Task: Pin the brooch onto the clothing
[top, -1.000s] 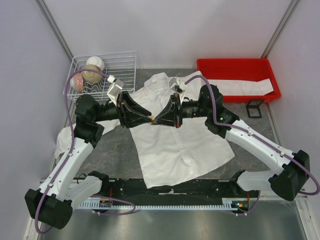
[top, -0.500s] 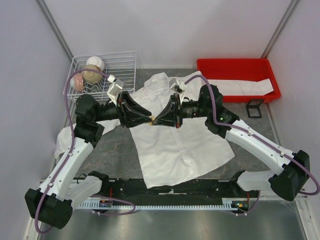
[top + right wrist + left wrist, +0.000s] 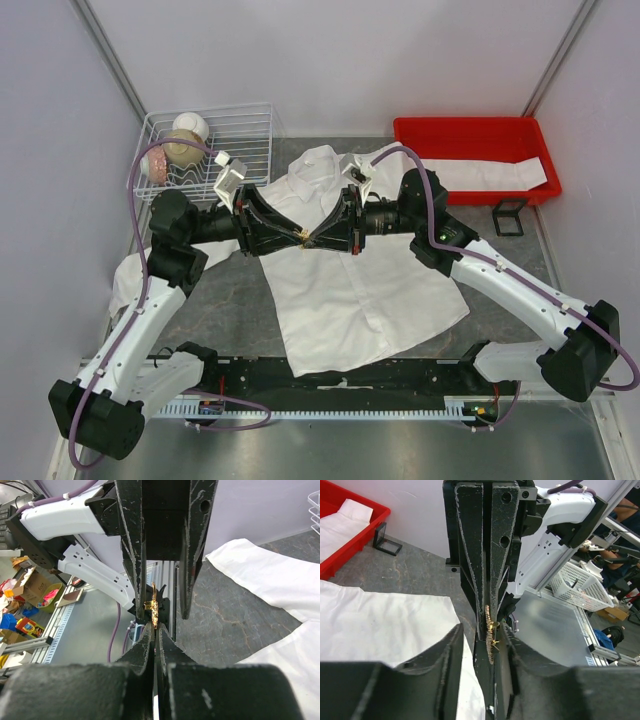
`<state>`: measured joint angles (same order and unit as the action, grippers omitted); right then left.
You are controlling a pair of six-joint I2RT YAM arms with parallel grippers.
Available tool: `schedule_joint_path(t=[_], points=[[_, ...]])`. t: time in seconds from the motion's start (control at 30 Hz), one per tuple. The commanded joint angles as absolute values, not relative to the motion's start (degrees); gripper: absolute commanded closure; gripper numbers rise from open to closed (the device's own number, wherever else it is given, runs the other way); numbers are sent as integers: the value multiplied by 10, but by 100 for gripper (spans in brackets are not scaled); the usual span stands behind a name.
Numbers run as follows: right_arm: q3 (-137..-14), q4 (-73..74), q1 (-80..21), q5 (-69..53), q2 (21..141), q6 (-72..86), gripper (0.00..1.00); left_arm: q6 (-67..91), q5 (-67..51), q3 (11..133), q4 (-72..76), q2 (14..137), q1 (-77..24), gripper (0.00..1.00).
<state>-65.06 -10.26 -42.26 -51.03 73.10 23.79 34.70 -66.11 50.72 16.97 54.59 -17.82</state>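
The white shirt (image 3: 350,290) lies flat on the table, collar at the far side; it also shows in the left wrist view (image 3: 380,625) and the right wrist view (image 3: 270,575). My two grippers meet tip to tip above its upper left chest. My right gripper (image 3: 155,627) is shut on the small gold brooch (image 3: 154,609), which stands edge-on at its fingertips. My left gripper (image 3: 482,630) is open, its fingers standing on either side of the right gripper's tips and the brooch (image 3: 491,636). From above the brooch (image 3: 304,237) is a gold speck between the left gripper (image 3: 297,235) and the right gripper (image 3: 311,239).
A white wire basket (image 3: 255,120) with bowls stands at the far left. A red bin (image 3: 470,130) holding white cloth is at the far right, with a small black stand (image 3: 509,216) in front of it. A shirt sleeve trails left under the left arm.
The joined gripper tips have stayed in place. Nothing has visibly changed.
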Motion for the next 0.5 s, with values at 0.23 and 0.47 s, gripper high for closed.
schedule_joint_path(t=[0.23,0.47], points=[[-664,-150,-424,-512,733,257,100,342,-671,508,171,545,-182,88],[-690,-103,-375,-504,758,226,37,374,-632,486,172,563,-147,98]])
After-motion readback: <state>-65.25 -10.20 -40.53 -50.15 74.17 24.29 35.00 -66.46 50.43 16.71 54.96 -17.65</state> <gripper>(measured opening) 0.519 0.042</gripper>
